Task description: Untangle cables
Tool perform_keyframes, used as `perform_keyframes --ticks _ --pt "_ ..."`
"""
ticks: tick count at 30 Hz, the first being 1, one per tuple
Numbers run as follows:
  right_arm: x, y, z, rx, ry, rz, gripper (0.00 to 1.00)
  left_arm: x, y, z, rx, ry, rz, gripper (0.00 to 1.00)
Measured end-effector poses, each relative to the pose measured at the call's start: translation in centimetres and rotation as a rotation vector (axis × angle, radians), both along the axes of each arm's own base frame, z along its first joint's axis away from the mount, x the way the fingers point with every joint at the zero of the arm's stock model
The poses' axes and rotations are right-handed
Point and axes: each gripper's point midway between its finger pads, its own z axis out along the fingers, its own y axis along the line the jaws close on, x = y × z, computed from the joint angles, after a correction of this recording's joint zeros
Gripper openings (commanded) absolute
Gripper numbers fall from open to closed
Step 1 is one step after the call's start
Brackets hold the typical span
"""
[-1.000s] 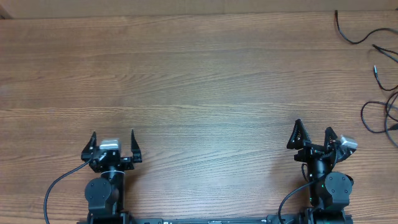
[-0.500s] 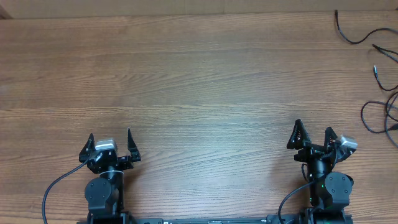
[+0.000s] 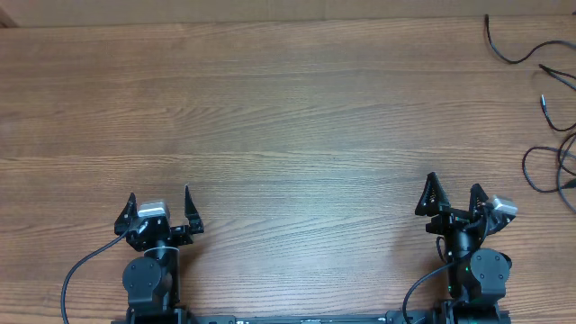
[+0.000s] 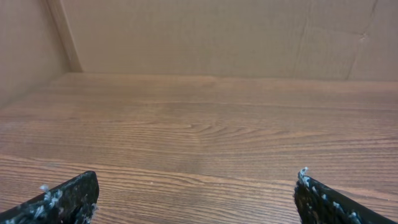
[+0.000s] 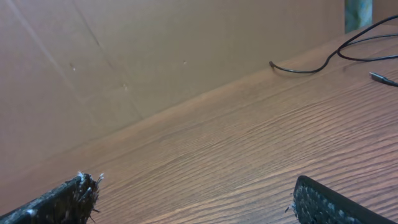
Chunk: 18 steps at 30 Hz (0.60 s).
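Thin black cables (image 3: 551,171) lie in loose loops at the table's far right edge, with another strand (image 3: 517,56) at the back right corner. A cable (image 5: 323,61) also shows at the upper right of the right wrist view. My left gripper (image 3: 159,209) is open and empty at the front left. My right gripper (image 3: 453,193) is open and empty at the front right, well short of the cables. In the left wrist view my gripper (image 4: 196,193) has only bare wood between its fingertips; the same holds for my gripper (image 5: 196,196) in the right wrist view.
The wooden table (image 3: 288,117) is backed by a cardboard wall (image 4: 199,31). A cardboard side wall (image 4: 25,50) stands at the left. A small loose connector tip (image 5: 382,78) lies on the wood near the right cable.
My left gripper has shifted slightly to the left and turned a little. The right gripper and the cables have not moved.
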Motion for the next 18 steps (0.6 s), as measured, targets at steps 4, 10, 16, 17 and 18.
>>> perform_keyframes --ticks 4,10,16,17,18 --pt "0.00 -0.01 0.00 0.000 0.000 0.000 1.00 0.00 0.00 -0.01 0.000 0.000 0.000 1.00" --pt "0.00 0.01 -0.01 -0.030 0.003 0.003 1.00 0.00 0.00 0.00 0.000 0.000 0.000 1.00" --pt "0.09 0.09 -0.47 -0.194 0.036 0.023 1.00 0.00 0.00 -0.01 0.000 0.000 0.000 1.00" --pt "0.11 0.11 -0.56 -0.228 0.042 0.028 1.00 0.00 0.00 0.00 0.000 0.000 0.000 1.00" --pt "0.13 0.12 -0.65 -0.266 0.049 0.033 1.00 0.00 0.00 -0.01 0.000 0.000 0.000 1.00"
